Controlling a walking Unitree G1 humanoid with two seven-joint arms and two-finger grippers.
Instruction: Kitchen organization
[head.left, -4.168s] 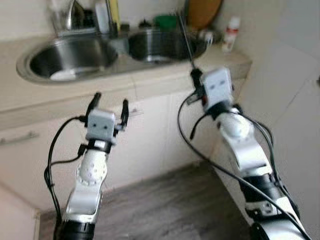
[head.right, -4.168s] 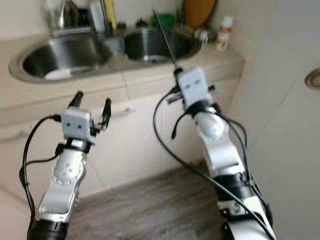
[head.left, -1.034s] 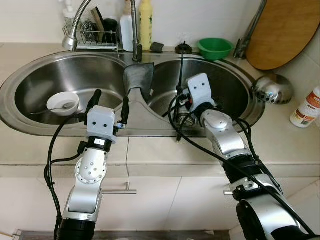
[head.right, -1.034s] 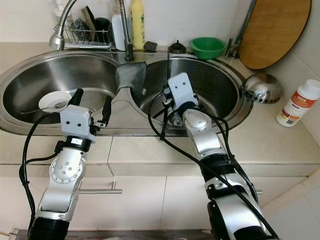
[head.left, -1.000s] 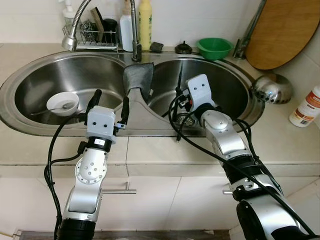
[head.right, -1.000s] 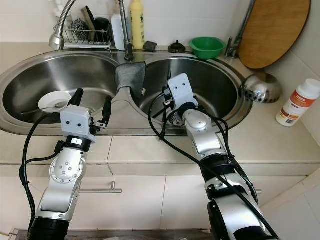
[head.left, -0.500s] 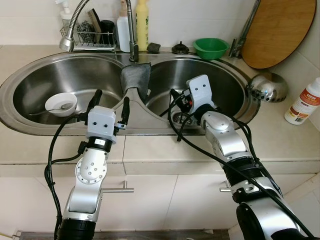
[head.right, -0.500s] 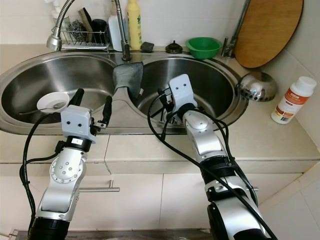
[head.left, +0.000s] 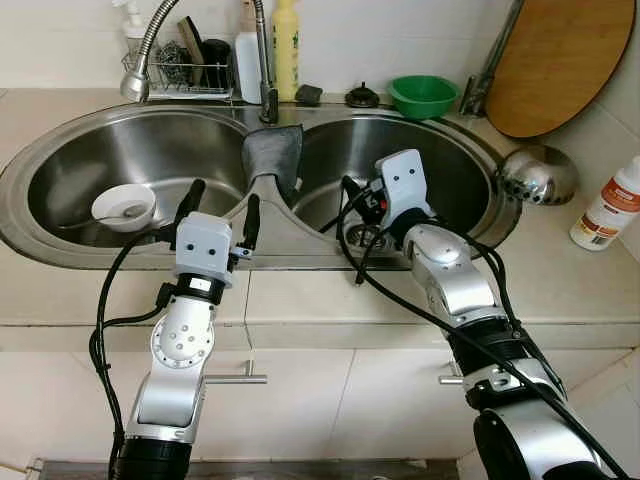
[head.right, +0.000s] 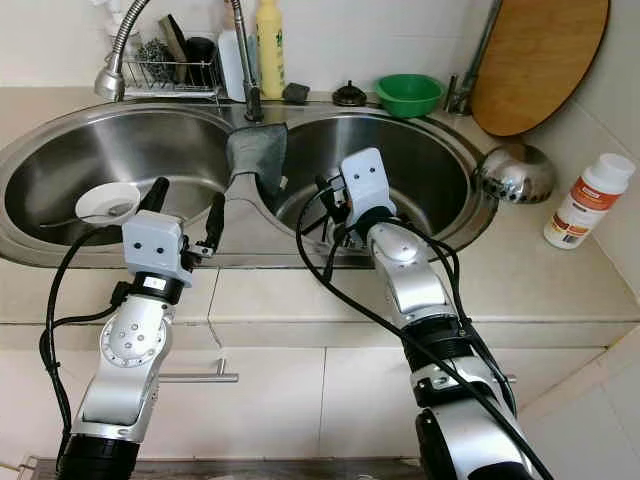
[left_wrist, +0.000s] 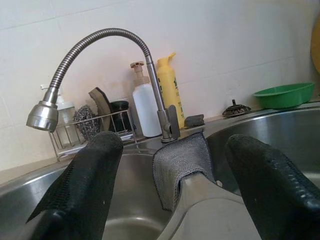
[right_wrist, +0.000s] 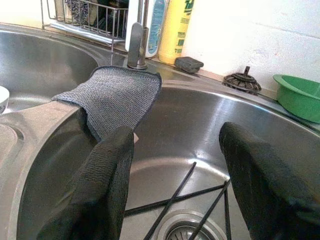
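- Since thin black chopsticks (right_wrist: 172, 200) lie loose by the drain in the right steel sink basin (head.left: 460, 180), that part looks done.
- The right gripper (right_wrist: 175, 165) hangs over them, fingers apart and empty.
- The left gripper (head.left: 218, 205), also spread, waits near the white bowl (head.left: 123, 205), seemingly unhandled.

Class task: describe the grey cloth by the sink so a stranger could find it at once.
Start at the steel double sink and find the ridge dividing its two basins, below the tap. The grey cloth hangs over that ridge, the only soft, folded thing among metal and bottles.
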